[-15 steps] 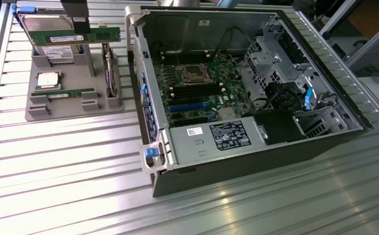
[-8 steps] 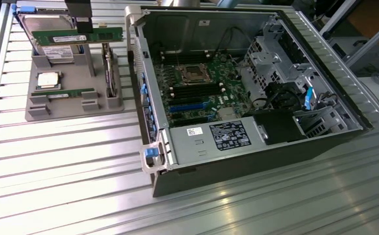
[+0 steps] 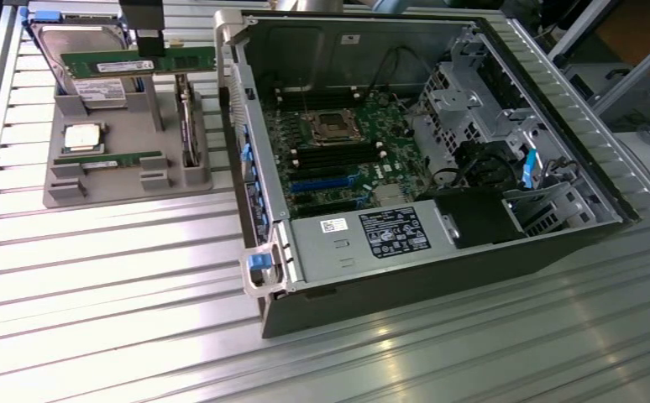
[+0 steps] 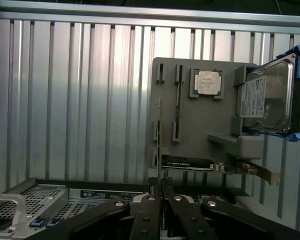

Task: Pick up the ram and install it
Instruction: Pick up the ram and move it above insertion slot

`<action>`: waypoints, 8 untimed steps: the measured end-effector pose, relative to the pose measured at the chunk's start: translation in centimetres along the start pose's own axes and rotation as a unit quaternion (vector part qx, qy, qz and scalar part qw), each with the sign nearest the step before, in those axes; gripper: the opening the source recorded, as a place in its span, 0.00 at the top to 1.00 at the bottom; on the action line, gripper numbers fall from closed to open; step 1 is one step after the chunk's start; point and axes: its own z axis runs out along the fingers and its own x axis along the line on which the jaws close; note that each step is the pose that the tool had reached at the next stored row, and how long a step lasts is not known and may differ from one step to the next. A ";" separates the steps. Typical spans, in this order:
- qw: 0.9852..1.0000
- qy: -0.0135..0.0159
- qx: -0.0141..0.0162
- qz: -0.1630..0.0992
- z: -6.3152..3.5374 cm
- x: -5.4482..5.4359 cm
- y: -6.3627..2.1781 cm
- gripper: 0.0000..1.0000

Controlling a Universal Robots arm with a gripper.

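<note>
Exterior view, left to right. A grey fixture tray (image 3: pixel 123 189) lies on the ribbed metal tabletop (image 3: pixel 134 294). On it, below the fingers, sit a square silver processor (image 3: pixel 82 137) and a second stick (image 3: pixel 117 159) standing on edge in its slots. A hard drive (image 3: pixel 79 38) leans at the tray end nearest the fingers.

The fingers (image 3: pixel 149 39) are pressed together on the ram (image 3: pixel 101 63), gripping its upper long edge partway along. The ram runs lengthwise across the front of the hard drive and appears to sit above the tray. Just to the exterior view's right of the fingers and lower, a card with a metal bracket (image 3: pixel 187 126) stands on edge in the tray.

Well to the exterior view's right of the fingers lies an open computer case (image 3: pixel 235 101), its motherboard (image 3: pixel 337 159) exposed.

Wrist view. The fingers (image 4: pixel 146 220) clamp the ram (image 4: pixel 160 140), seen edge-on as a thin strip. Beyond it are the tray (image 4: pixel 200 120), second stick (image 4: pixel 177 100), processor (image 4: pixel 208 82), card (image 4: pixel 187 163) and hard drive (image 4: pixel 267 97).
</note>
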 end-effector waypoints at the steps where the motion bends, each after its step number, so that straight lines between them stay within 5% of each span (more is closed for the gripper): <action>1: 1.000 0.000 0.000 0.000 -0.01 0.0 -0.08 0.88; 8: 1.000 0.000 0.000 0.000 -0.03 0.0 -0.60 0.88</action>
